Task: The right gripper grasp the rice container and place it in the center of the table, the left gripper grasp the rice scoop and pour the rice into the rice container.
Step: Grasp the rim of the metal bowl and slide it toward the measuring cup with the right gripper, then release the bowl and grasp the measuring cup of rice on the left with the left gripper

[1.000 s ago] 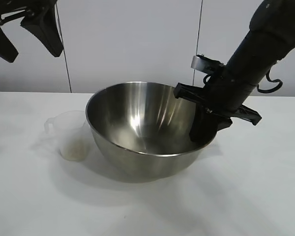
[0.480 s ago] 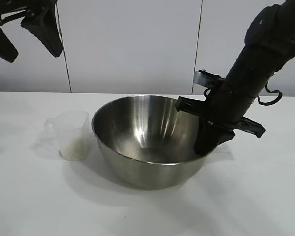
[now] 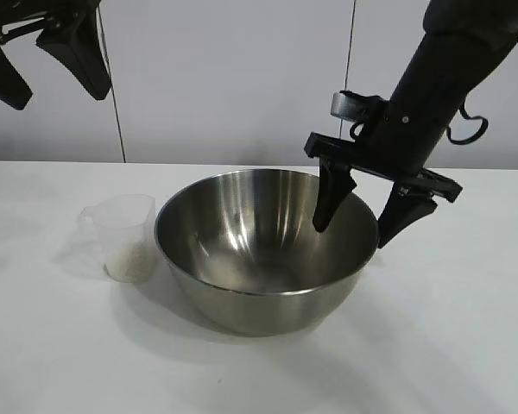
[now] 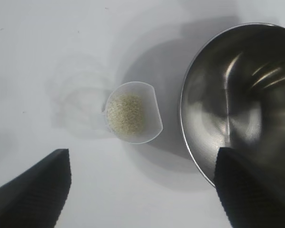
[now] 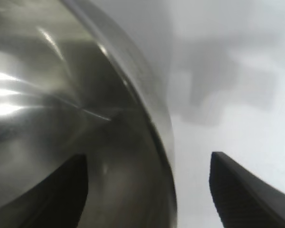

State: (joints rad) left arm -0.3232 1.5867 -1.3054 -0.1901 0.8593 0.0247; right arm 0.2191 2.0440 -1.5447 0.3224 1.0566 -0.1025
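Right claw [image 3: 354, 226]: fingers spread, pointing down, straddling the rice container's far-right rim, one finger over the inside, one outside, gripping nothing. Rice container [image 3: 263, 259]: steel bowl, upright near the middle of the desk [image 3: 449, 345]; the exterior view shows its interior bare. Right wrist view: rim [image 5: 152, 123] passing between the two fingertips, a strip of white desk beyond. Left claw [image 3: 47, 65]: raised at upper left, fingers wide apart, holding nothing. Left wrist and exterior views: rice [image 4: 126, 114] as a cream layer in the bottom of the rice scoop [image 4: 133, 112]. Rice scoop: upright, just left of the bowl, a narrow gap between them; open desk to its left and front.
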